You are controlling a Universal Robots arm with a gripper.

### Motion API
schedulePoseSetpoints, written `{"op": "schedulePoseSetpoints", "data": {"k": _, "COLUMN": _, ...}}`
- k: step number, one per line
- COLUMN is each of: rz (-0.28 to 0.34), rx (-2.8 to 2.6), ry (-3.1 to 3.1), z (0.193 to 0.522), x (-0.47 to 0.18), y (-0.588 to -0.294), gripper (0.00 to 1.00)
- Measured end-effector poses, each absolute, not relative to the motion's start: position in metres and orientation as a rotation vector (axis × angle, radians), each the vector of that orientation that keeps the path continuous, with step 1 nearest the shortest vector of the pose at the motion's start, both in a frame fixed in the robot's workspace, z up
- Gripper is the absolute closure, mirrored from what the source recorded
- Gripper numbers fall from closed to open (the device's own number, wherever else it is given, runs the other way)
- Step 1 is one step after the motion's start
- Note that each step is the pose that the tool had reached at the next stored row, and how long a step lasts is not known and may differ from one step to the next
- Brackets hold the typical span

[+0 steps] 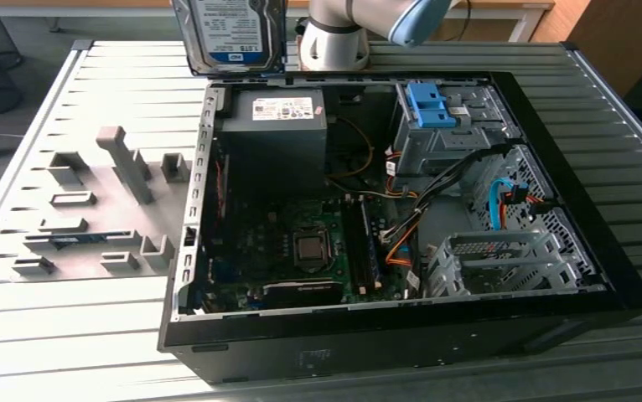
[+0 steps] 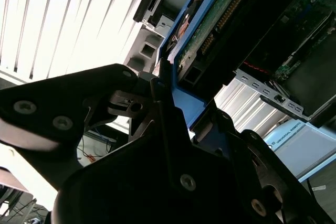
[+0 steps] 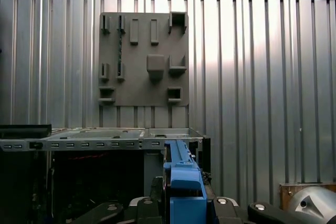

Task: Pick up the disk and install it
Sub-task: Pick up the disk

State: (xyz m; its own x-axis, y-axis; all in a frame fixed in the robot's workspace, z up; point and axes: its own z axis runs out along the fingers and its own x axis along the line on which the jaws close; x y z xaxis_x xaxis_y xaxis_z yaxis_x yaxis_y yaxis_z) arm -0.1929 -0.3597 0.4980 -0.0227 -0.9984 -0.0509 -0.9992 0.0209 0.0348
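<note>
The disk (image 1: 231, 33) hangs upright in the air over the far edge of the open computer case (image 1: 388, 343), its white-and-blue label facing the exterior camera. In the second wrist view the gripper (image 2: 176, 111) is shut on the disk (image 2: 220, 14), black fingers (image 2: 157, 124) clamping its blue side rail, with the green circuit-board underside showing. In the first wrist view the blue rail (image 3: 184, 179) stands between the gripper (image 3: 184, 205) parts. A drive cage (image 1: 444, 142) with a bare blue bracket (image 1: 427, 105) sits at the case's far right.
Inside the case lie a grey power supply box (image 1: 274, 134), the motherboard (image 1: 298, 243), loose cables (image 1: 411, 226) and a second metal cage (image 1: 500, 260). A grey fixture plate (image 1: 97, 218) (image 3: 144, 59) with upright pegs lies on the slatted table to the exterior view's left. The robot base (image 1: 338, 42) stands behind the case.
</note>
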Motion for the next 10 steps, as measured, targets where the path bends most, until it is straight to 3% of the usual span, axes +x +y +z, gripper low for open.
{"op": "schedulePoseSetpoints", "data": {"k": 10, "rz": 0.095, "rx": -2.188, "ry": 2.236, "z": 0.498, "x": -0.171, "y": -0.360, "gripper": 0.64}}
